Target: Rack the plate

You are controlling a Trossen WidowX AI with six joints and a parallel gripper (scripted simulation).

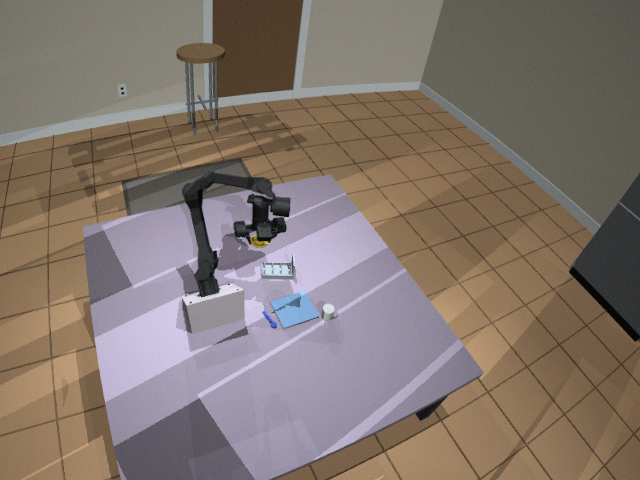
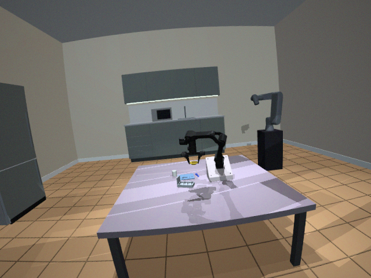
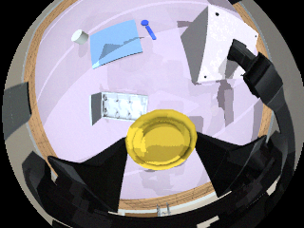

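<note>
One yellow plate [image 1: 259,243] [image 2: 193,163] [image 3: 161,140] is clamped in the gripper [image 1: 259,238] [image 2: 193,162] [image 3: 161,139], with a black finger at each side of its rim. It hangs in the air above the table [image 1: 361,330] [image 2: 149,209] [image 3: 62,85], out of the rack's slots. The arm [image 1: 200,227] [image 2: 221,149] [image 3: 263,76] reaches up and over from a white base [image 1: 227,312] [image 2: 213,173] [image 3: 214,62], the gripper pointing down.

Nearest on the table is the rack [image 1: 277,277] [image 2: 185,186] [image 3: 124,119], pale grey-green, with small upright pegs in rows and a taller panel at one end. Next comes a flat blue mat [image 1: 294,310] [image 2: 187,176] [image 3: 115,44], a blue spoon [image 1: 269,319] [image 2: 196,175] [image 3: 148,29] just beside one side and a white mug [image 1: 327,311] [image 2: 174,172] [image 3: 80,37] by the other.

The table top is pale lilac, crossed by light streaks and darker bands of shadow, on dark legs. Around it runs an orange-brown tiled floor [image 1: 372,124] [image 2: 185,254], with beige walls beyond. A round wooden stool [image 1: 200,52] stands near a brown door [image 1: 256,46]. Grey-green cabinets [image 2: 170,85] hang over a counter [image 2: 175,120], and a grey robot arm [image 2: 276,109] stands on a black pedestal [image 2: 269,149].

The plate is round and glossy, with a raised rim around a shallow, sunken middle; brighter patches and darker yellow shade lie across it.
</note>
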